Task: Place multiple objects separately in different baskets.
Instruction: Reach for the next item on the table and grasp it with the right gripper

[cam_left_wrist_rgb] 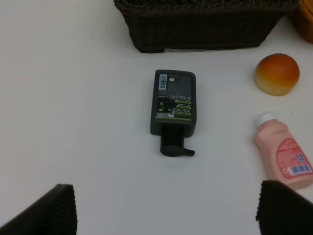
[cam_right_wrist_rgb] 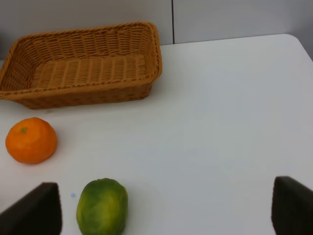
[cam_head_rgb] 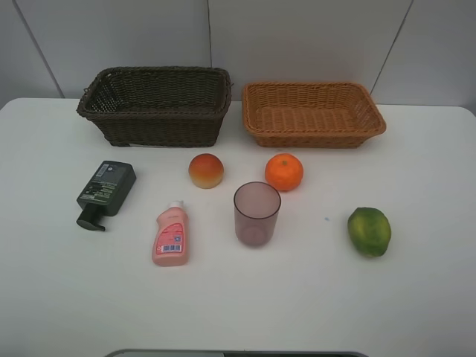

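The dark brown basket [cam_head_rgb: 156,104] and the light tan basket [cam_head_rgb: 312,111] stand side by side at the back of the table, both empty. In front of them lie a dark green pump bottle [cam_head_rgb: 106,191], a pink bottle [cam_head_rgb: 170,234], a peach-like fruit [cam_head_rgb: 206,170], an orange [cam_head_rgb: 283,172], a purplish tumbler [cam_head_rgb: 256,213] standing upright, and a green fruit [cam_head_rgb: 369,231]. My left gripper [cam_left_wrist_rgb: 166,210] is open over the table short of the pump bottle [cam_left_wrist_rgb: 173,105]. My right gripper [cam_right_wrist_rgb: 164,208] is open, with the green fruit [cam_right_wrist_rgb: 102,206] near one finger. Neither arm shows in the exterior view.
The white table [cam_head_rgb: 416,297] ends at a light wall behind the baskets. A grey edge [cam_head_rgb: 238,353] shows at the table's front. The pink bottle [cam_left_wrist_rgb: 284,154] and peach-like fruit [cam_left_wrist_rgb: 277,73] lie to one side of the pump bottle in the left wrist view.
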Robot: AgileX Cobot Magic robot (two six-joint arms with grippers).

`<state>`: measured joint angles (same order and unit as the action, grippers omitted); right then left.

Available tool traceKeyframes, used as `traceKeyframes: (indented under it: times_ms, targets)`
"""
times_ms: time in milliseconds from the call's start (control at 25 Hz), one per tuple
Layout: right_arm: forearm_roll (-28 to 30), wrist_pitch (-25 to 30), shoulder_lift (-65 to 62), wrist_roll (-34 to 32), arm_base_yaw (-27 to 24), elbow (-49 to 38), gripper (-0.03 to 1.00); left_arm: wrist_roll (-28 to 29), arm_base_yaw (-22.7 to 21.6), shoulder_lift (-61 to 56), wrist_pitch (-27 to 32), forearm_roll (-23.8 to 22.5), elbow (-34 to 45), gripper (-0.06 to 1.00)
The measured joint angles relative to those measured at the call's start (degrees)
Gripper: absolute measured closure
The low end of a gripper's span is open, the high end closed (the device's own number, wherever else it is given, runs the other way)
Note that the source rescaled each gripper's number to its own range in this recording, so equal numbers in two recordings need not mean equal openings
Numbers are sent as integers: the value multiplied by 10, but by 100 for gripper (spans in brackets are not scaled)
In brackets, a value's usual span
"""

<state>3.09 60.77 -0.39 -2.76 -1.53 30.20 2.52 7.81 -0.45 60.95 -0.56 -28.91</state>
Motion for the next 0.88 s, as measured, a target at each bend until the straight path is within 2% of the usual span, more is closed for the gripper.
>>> traceKeyframes:
  times_ms: [400, 600, 760, 880]
  targets:
    - [0, 0, 37, 0, 0, 0, 2, 0, 0, 0, 0, 0, 0, 10]
    - [-19, -2, 169, 0, 0, 2, 2, 0, 0, 0, 0, 0, 0, 10]
    - [-51, -17, 301, 0, 0, 8, 2, 0, 0, 0, -1, 0, 0, 10]
    - [-54, -33, 400, 0, 0, 27, 2, 0, 0, 0, -1, 0, 0, 10]
